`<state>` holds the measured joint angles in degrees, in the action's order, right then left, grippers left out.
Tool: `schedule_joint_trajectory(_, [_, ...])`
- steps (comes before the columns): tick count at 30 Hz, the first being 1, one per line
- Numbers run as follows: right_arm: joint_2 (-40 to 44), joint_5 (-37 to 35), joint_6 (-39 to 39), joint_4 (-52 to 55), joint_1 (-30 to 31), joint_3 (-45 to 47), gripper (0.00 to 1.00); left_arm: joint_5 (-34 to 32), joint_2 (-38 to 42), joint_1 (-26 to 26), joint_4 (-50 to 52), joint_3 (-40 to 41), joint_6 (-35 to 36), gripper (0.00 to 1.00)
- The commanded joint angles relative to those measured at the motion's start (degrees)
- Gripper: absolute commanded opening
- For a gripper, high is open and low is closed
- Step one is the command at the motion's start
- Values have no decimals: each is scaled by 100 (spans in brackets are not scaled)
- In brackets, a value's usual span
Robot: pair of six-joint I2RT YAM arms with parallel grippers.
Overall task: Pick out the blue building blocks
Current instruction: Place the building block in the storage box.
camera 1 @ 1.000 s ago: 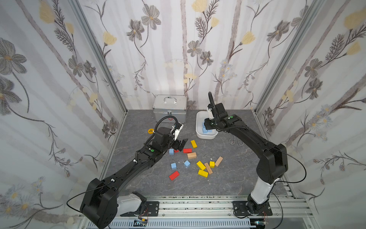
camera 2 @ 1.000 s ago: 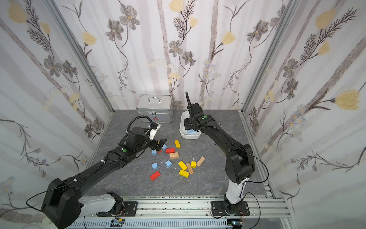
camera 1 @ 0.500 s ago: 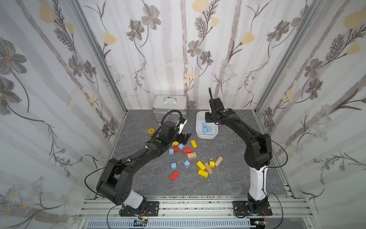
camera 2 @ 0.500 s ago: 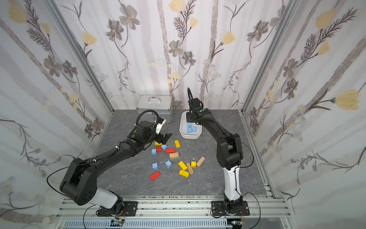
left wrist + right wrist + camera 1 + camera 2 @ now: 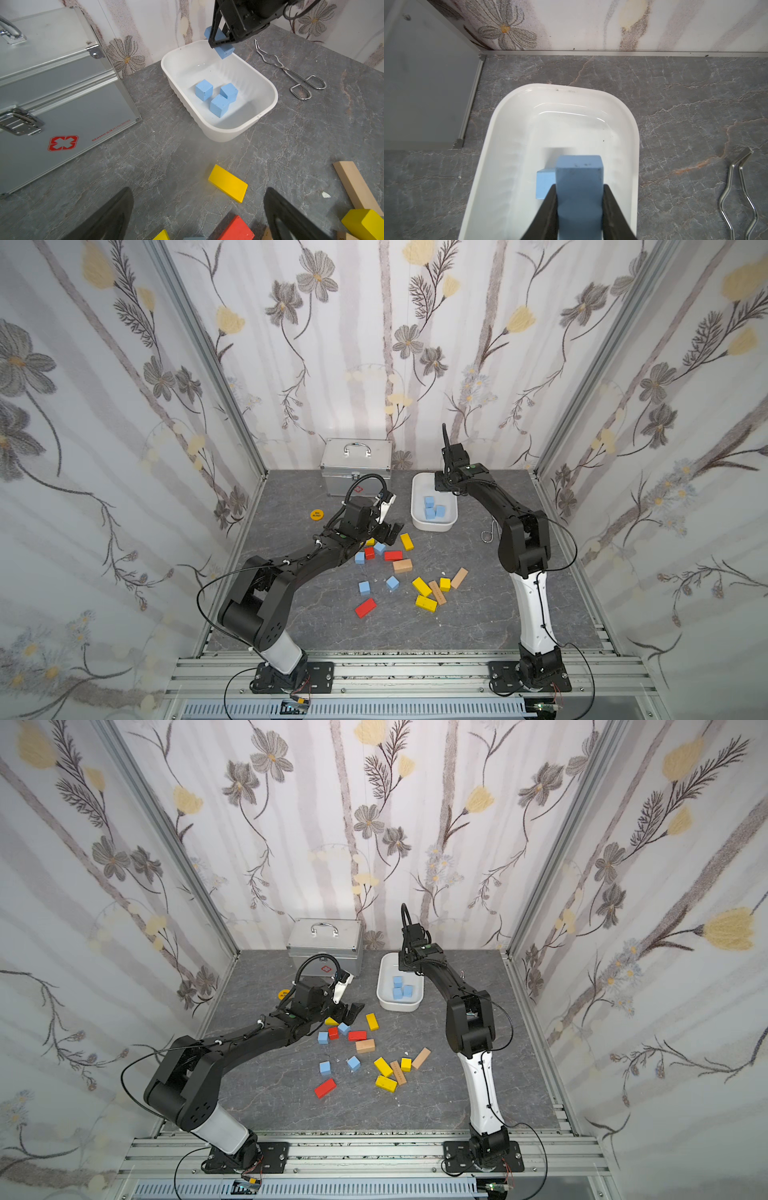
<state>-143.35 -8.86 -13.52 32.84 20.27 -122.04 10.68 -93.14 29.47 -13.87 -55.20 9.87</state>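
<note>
Inside the flowered booth, on the grey marbled tabletop [image 5: 478, 614], the right gripper [image 5: 579, 187] is clamped on a blue building block [image 5: 579, 166] above the white tub [image 5: 274, 97]. The block hangs near the far rim, so a release here may bounce it out. Three blue cubes [image 5: 204, 90] lie inside the tub. Four blue blocks [image 5: 364, 587] lie among the red and yellow blocks [image 5: 422, 587], near the wide-open, empty left gripper [image 5: 386, 531]. Metal tongs [image 5: 291, 72] lie beside the tub.

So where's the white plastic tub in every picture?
In a top view: white plastic tub, near the back wall.
In a top view: tub, same place.
Left wrist: tub, past the yellow wooden brick.
Right wrist: tub, under the held light-blue block.
Shared landmark: silver metal case beside it.
</note>
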Motion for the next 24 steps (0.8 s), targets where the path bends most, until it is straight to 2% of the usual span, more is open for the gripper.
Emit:
schedule_joint_trajectory(1, [-224,16,113,-32,-24,-206,0,31,-62,-12,-168,9,30,100])
schedule_joint_trajectory(11, [-813,66,77,-174,-76,-730,0,4,-113,-55,-156,169,25,100])
schedule_joint_trajectory(19, [-1015,51,21,-194,-85,-786,0,5,-156,-73,-145,168,28,100])
schedule_joint_trajectory(24, [-1098,73,-41,-138,-121,-848,5,1,-138,-75,-109,195,9,100])
